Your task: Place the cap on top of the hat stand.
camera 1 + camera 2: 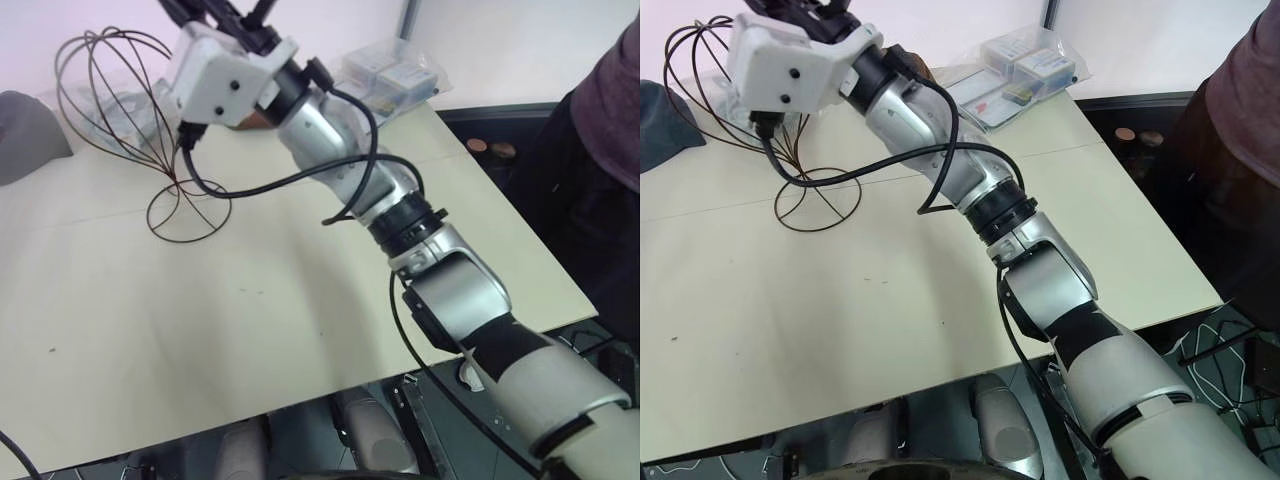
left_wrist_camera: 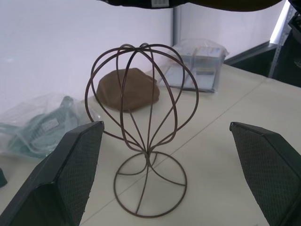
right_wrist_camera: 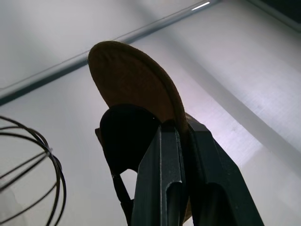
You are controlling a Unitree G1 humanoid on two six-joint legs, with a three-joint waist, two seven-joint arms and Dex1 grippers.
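My right gripper [image 3: 181, 125] is shut on the curved brim of the rust-brown cap [image 3: 136, 84] and holds it up high, pointing upward. Its fingers [image 1: 225, 12] reach the top edge of the left eye view, just right of the hat stand [image 1: 110, 95]. The stand is a dark wire cage on a ring base [image 1: 188, 215] and stands upright on the table. In the left wrist view the stand [image 2: 141, 94] is centred between the fingers of my open left gripper [image 2: 164, 125], some way off, and the cap's underside [image 2: 221, 4] hangs above it.
A plain brown cap [image 2: 127, 89] lies behind the stand. A grey cap [image 1: 25, 135] sits at the table's far left. Plastic-wrapped packs [image 1: 395, 70] lie at the back right. A person [image 1: 610, 120] stands by the cream table's [image 1: 250, 330] right edge.
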